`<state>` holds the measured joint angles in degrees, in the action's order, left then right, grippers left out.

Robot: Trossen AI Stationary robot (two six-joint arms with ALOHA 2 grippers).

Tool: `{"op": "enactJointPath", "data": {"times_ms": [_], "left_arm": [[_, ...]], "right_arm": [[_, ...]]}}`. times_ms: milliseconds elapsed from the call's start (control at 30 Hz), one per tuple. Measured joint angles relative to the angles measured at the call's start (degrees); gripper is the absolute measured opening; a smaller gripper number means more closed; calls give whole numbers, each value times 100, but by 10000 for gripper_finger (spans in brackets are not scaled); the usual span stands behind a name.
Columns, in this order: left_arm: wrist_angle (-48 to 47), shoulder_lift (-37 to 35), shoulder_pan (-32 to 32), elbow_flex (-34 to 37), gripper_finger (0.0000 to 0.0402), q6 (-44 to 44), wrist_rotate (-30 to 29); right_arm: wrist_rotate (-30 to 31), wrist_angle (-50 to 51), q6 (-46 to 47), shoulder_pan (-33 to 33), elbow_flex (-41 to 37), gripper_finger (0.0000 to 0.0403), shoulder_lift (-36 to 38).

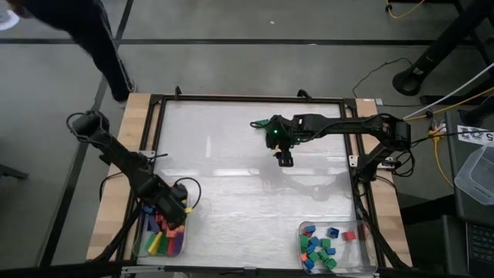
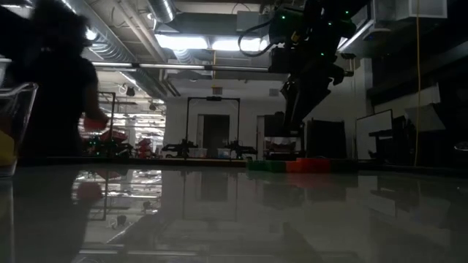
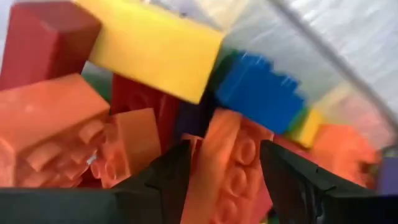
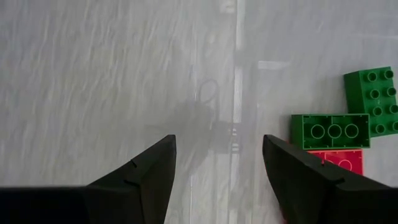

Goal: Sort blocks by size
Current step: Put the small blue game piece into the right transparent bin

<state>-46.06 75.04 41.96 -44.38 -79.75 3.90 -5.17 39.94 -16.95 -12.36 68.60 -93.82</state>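
Observation:
My left gripper point(image 1: 176, 213) is down in the clear tray point(image 1: 142, 247) at the table's near left and is part open over a long orange block point(image 3: 229, 168). Red point(image 3: 43, 43), yellow point(image 3: 155, 50), blue point(image 3: 261, 87) and more orange blocks point(image 3: 56, 130) lie heaped around it. My right gripper point(image 1: 285, 160) hangs open above the bare table middle point(image 4: 219, 142). Two green blocks point(image 4: 331, 130) and a red one point(image 4: 339, 160) lie flat on the table beside it. They also show in the low view as a green and red row point(image 2: 292, 166). My left gripper holds nothing; its two fingers stand apart above the long orange block. The fingers come from above, pointing steeply down into the tray. The block's studded face is turned up toward the wrist. Whether it rests on the heap, I cannot tell.
A second clear tray point(image 1: 364, 252) at the near right holds small green, blue and red blocks point(image 1: 318, 247). A dark frame point(image 1: 231, 99) borders the white table top. A person point(image 2: 58, 88) stands beyond the far left corner.

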Motion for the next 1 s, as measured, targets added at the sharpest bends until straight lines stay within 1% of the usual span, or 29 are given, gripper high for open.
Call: {"op": "enactJointPath", "data": {"times_ms": [100,200,267,367,467,667,800,933,1000], "left_arm": [[130,-194,-91,0,180,42,-60],[198,-431,-144,0,180,4,-340],[188,-583,-157,-2,180,-108,-488],[179,-738,-158,-2,180,-282,-534],[178,-764,-158,-2,180,-602,-536],[178,-753,-143,-3,180,-1781,-543],[257,-729,-67,48,180,-2210,-643],[584,-728,-66,321,180,-2614,-814],[653,-727,-76,435,180,-2683,-880]], "right_arm": [[-2,0,0,0,-1,236,0],[0,2,0,0,-1,236,0],[0,4,0,0,-1,236,0],[-2,13,0,0,-1,236,0],[-2,15,0,0,-1,236,0],[-2,17,0,0,-1,236,0],[-2,32,0,0,-1,236,0],[-2,54,0,0,-1,236,-2],[-2,53,0,0,-1,236,-2]]}}
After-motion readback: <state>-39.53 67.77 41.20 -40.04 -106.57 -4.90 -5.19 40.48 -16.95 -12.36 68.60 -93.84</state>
